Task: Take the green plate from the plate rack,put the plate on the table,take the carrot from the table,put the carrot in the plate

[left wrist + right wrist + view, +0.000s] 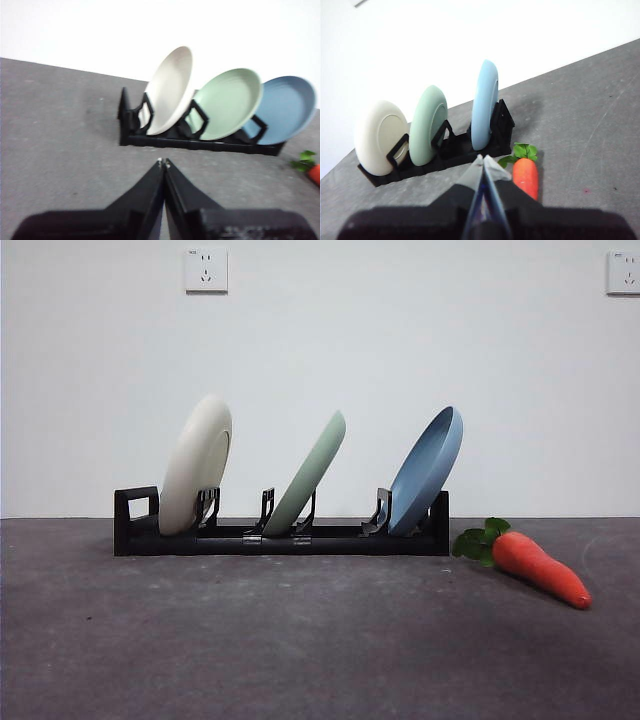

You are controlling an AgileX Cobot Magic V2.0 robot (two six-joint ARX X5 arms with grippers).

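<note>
A: Items on the bench (300, 640), left to right, to be listed.

B: Plate rack (280, 538), black, long and low. Three plates are held in it, all leaning to the right: cream plate (195, 465) in the left slot, green plate (308, 475) in the middle slot, blue plate (428, 470) in the right slot. Carrot (540, 568) is laid on the bench just beside the rack's right end, leaves toward the rack, tip pointed away to the right and toward the camera.

A: Claws?

B: Left claw (163, 162): pressed together, nothing held, nothing touched; hung above bare bench, with the rack ahead of its tips. Right claw (484, 159): likewise pressed together and empty; the carrot is seen just beside its tips.

A: Relation governing the coming move?

B: The green plate is stood on edge between its two neighbours, with all but the lower edge left free. Neither claw is judged clearly nearer to it; the right is nearer the carrot. Either claw must be spread first.
</note>
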